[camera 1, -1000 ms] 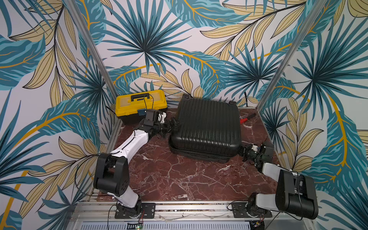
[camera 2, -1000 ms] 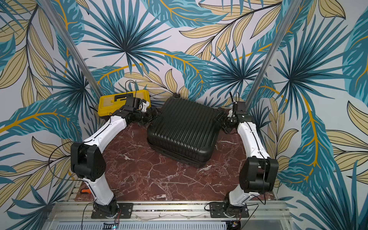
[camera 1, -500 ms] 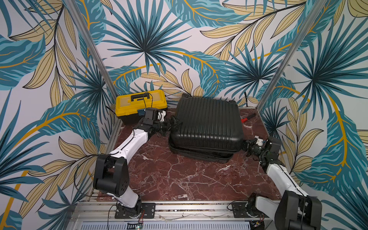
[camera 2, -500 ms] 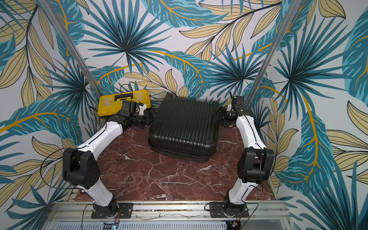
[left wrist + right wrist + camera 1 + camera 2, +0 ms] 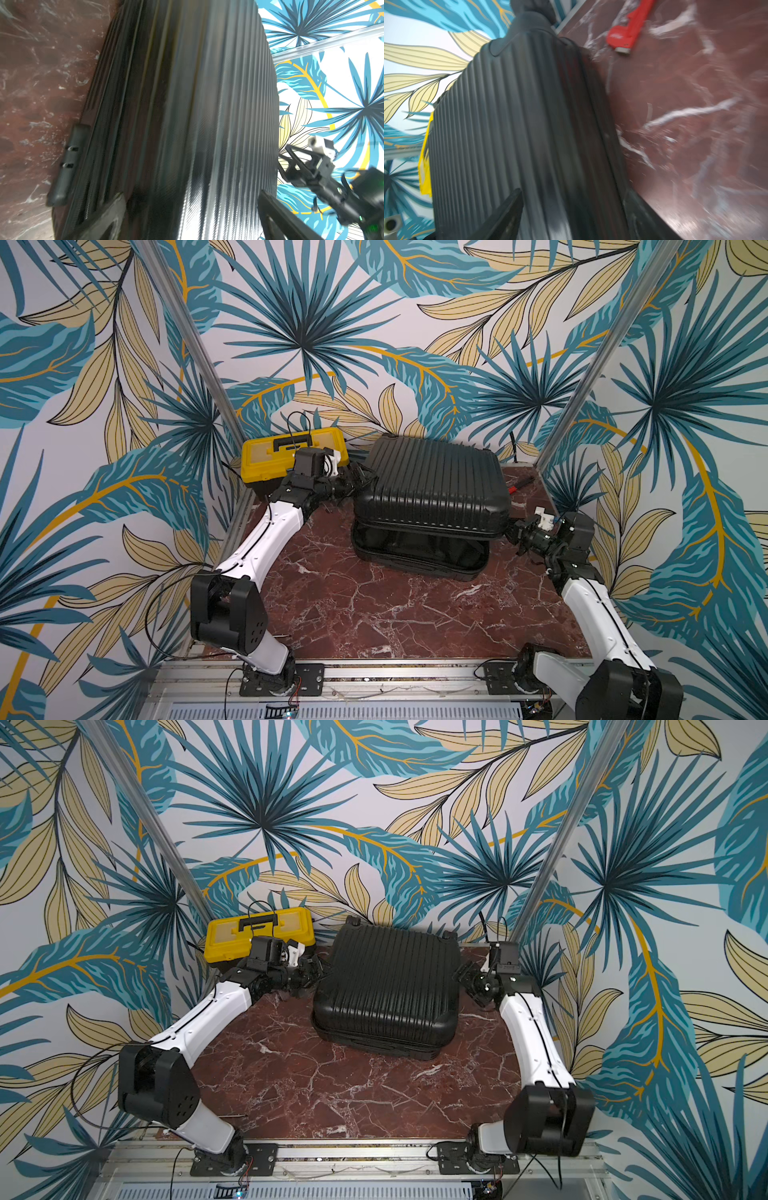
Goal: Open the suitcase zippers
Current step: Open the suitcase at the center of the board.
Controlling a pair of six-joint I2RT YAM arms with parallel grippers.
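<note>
The suitcase [image 5: 432, 485] lies flat at the far middle of the table [image 5: 374, 614], with its ribs running near to far. The left gripper [image 5: 358, 482] sits at the middle of its left side, fingers spread wide astride the shell edge. In a top view the right gripper [image 5: 512, 534], also spread, is at the near-right corner, closer to the zippers [image 5: 415, 534], whose seam gapes along the near rim. The toolbox [image 5: 274, 452] crowds the left, while the near table gives room.

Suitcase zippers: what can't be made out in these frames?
- zippers: pulls too small in both top views, blurred in wrist views.
- suitcase interior: shadowed under the raised shell, in a top view.
- right hand: grip unclear, right wrist view blurred, fingers cut by edge.
</note>
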